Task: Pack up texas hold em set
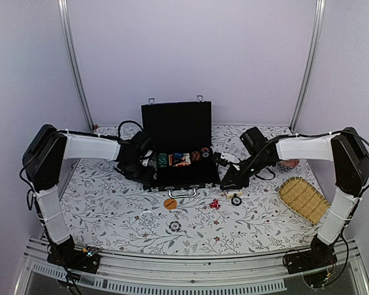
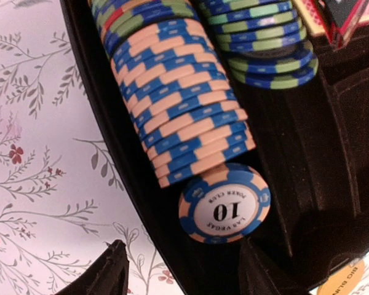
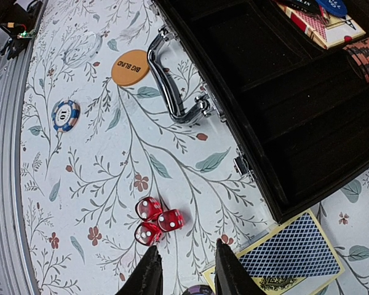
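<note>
The black case [image 1: 178, 132] lies open with its lid up. Its left slot holds a row of blue-and-peach chips [image 2: 184, 104]. A "10" chip [image 2: 224, 203] leans at the end of that row. My left gripper [image 2: 184, 276] hangs open just before this chip, nothing between its fingers. My right gripper [image 3: 186, 270] is open above the cloth in front of the case, empty. Three red dice [image 3: 155, 220] lie just left of its tips, and a blue-backed card deck [image 3: 292, 252] lies to their right. An orange disc [image 3: 130, 67] and a loose chip [image 3: 65, 115] lie beyond.
A woven yellow basket [image 1: 303, 199] sits at the right, a red dish [image 1: 289, 164] behind it. The case's silver handle [image 3: 172, 92] juts toward the front. A purple chip [image 3: 200, 290] lies under my right gripper. Green-and-blue chips [image 2: 264, 43] fill only the back of the neighbouring slot.
</note>
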`<action>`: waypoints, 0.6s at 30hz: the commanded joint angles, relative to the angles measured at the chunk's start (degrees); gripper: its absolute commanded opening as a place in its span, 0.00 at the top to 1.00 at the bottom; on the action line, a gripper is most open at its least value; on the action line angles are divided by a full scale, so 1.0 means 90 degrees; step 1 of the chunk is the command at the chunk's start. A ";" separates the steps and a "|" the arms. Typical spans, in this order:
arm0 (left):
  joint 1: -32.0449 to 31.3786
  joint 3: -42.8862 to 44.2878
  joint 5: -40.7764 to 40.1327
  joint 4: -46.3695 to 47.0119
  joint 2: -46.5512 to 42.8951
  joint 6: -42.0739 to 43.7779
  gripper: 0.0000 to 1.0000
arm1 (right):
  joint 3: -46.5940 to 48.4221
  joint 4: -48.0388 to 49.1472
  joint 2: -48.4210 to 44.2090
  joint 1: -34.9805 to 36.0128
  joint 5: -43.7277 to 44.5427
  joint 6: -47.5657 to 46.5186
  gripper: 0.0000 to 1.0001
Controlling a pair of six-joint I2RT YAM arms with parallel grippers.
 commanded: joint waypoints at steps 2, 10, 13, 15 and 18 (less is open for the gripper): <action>0.0183 0.0151 0.0169 0.0116 0.0379 0.0233 0.40 | 0.0116 -0.0083 0.0119 -0.0014 -0.0076 -0.0035 0.69; 0.0252 0.0192 -0.0250 0.0426 0.0762 0.0292 0.40 | 0.0149 -0.0117 0.0205 -0.0014 -0.0073 -0.0054 0.69; 0.0276 0.0129 -0.0397 0.0569 0.0709 0.0258 0.40 | 0.0145 -0.0117 0.0210 -0.0014 -0.0056 -0.0054 0.69; 0.0307 0.0092 -0.0427 0.0654 0.0672 0.0266 0.41 | 0.0156 -0.0122 0.0237 -0.0014 -0.0077 -0.0054 0.69; 0.0363 0.0119 -0.0430 0.0685 0.0637 0.0334 0.41 | 0.0181 -0.0145 0.0295 -0.0014 -0.0098 -0.0063 0.69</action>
